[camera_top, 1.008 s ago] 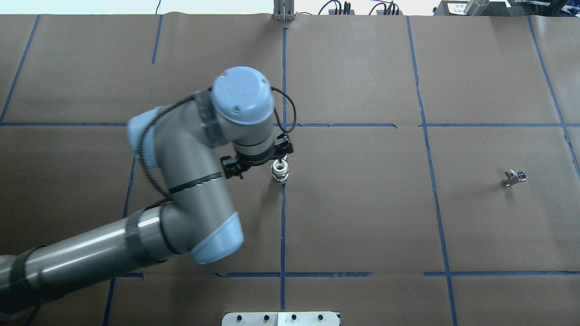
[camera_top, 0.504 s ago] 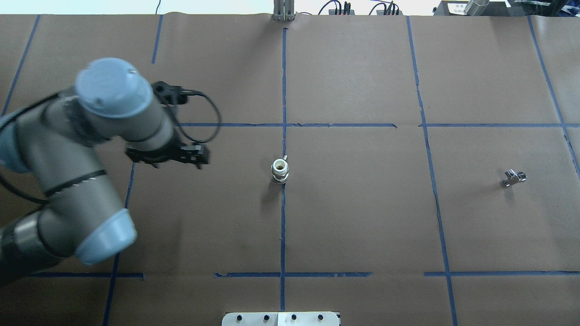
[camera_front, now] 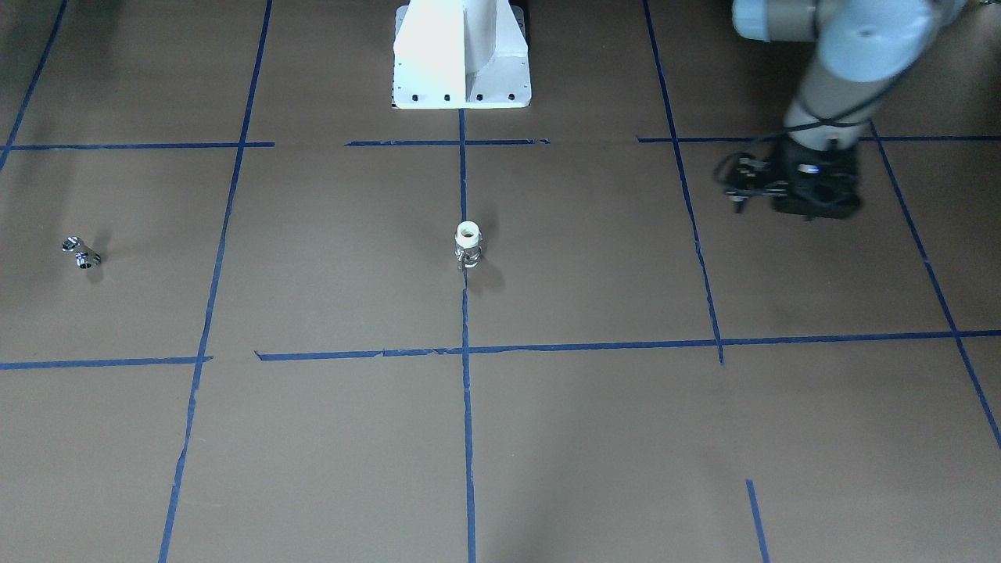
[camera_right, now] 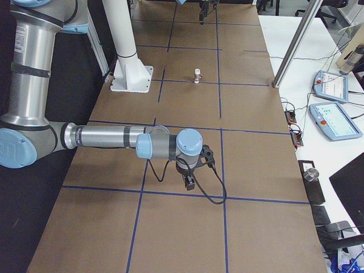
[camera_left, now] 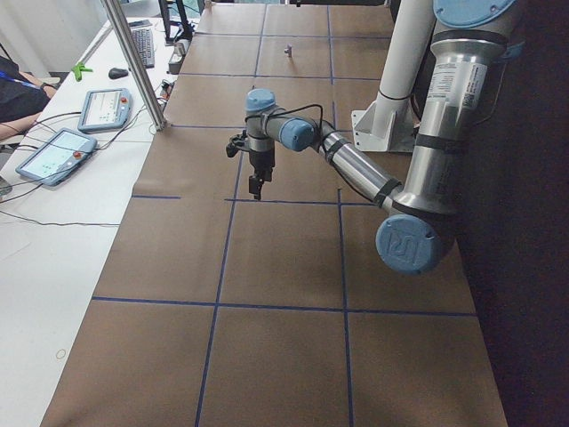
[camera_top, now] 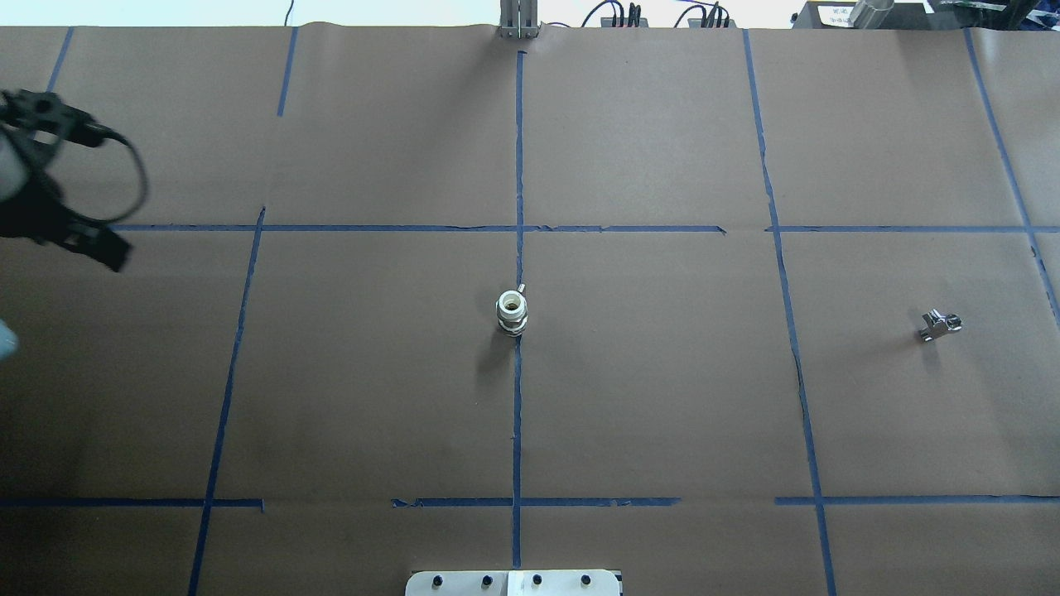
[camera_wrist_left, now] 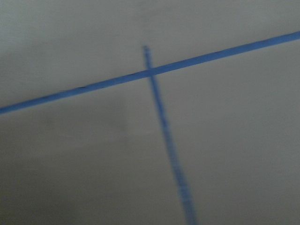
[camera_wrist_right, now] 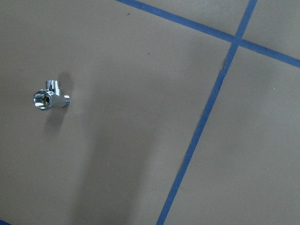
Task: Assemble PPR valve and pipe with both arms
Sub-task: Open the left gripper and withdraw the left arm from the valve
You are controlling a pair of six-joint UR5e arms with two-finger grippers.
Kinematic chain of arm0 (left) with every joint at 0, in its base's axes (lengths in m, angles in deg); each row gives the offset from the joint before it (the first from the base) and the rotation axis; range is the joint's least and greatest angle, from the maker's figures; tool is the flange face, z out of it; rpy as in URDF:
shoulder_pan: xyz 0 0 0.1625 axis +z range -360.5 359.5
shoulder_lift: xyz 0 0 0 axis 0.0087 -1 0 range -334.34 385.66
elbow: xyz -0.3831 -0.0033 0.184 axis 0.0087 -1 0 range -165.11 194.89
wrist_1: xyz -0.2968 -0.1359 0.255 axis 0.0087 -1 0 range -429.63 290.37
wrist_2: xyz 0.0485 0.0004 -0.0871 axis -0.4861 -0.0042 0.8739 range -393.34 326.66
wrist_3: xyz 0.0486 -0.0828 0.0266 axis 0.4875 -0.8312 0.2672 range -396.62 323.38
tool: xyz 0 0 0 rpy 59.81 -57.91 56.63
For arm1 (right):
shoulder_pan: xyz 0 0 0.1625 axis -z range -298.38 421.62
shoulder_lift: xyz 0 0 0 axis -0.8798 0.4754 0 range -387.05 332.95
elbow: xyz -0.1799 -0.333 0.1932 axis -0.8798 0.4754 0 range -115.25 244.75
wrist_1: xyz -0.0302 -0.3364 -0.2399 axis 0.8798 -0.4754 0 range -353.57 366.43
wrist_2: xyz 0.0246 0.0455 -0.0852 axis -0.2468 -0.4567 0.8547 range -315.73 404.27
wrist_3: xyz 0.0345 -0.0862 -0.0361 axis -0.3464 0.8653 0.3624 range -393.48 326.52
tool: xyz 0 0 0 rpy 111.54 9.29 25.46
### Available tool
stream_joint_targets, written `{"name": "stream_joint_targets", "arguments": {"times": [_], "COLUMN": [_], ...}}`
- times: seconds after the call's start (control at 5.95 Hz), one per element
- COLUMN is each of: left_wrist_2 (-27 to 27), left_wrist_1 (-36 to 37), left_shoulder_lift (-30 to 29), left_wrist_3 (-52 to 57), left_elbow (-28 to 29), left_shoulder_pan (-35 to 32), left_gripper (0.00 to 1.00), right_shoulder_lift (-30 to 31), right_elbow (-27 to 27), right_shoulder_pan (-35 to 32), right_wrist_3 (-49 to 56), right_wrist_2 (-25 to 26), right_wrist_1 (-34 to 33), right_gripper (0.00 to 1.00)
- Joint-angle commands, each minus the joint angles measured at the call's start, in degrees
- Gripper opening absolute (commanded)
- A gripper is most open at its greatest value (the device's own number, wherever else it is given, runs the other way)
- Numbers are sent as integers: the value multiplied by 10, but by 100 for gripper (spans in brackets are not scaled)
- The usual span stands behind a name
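A white pipe fitting with a metal nut (camera_top: pixel 512 313) stands upright on the centre blue tape line, also seen in the front view (camera_front: pixel 468 244) and the right view (camera_right: pixel 197 75). A small chrome valve (camera_top: pixel 938 324) lies far to its right, and shows in the right wrist view (camera_wrist_right: pixel 49 97). My left gripper (camera_top: pixel 66 230) is at the table's far left, well away from the fitting, and holds nothing that shows (camera_front: pixel 817 199). Its jaws stand wide open. My right gripper (camera_right: pixel 189 183) shows only in the right view, and it is wide open.
The white pedestal (camera_front: pixel 461 55) stands at the robot's edge of the table. Brown paper with blue tape lines (camera_top: pixel 517 414) covers the table. Tablets (camera_right: pixel 330 116) lie on the white bench beside it.
My left arm has pulled away from the fitting to the far left edge of the overhead view. The fitting stays standing where it was. The chrome valve has not moved.
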Motion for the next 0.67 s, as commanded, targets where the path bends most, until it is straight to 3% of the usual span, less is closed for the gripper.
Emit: {"name": "stream_joint_targets", "arguments": {"times": [0.0,0.17,0.5], "left_wrist_2": [111,136,137], "left_wrist_1": [0,0,-1], "left_shoulder_lift": [81,89,117], "left_wrist_3": [240,330,314], "left_elbow": [75,154,169], "left_shoulder_pan": [-181,-262,-302], "left_gripper": [100,100,100], "right_shoulder_lift": [-14,-19,-23], "right_elbow": [-15,-17,-16], "right_shoulder_pan": [17,47,97], "right_wrist_3": [-112,-117,-181], "right_wrist_2": [-7,-3,-3], "right_wrist_1": [17,57,81], "right_gripper": [100,100,100]}}
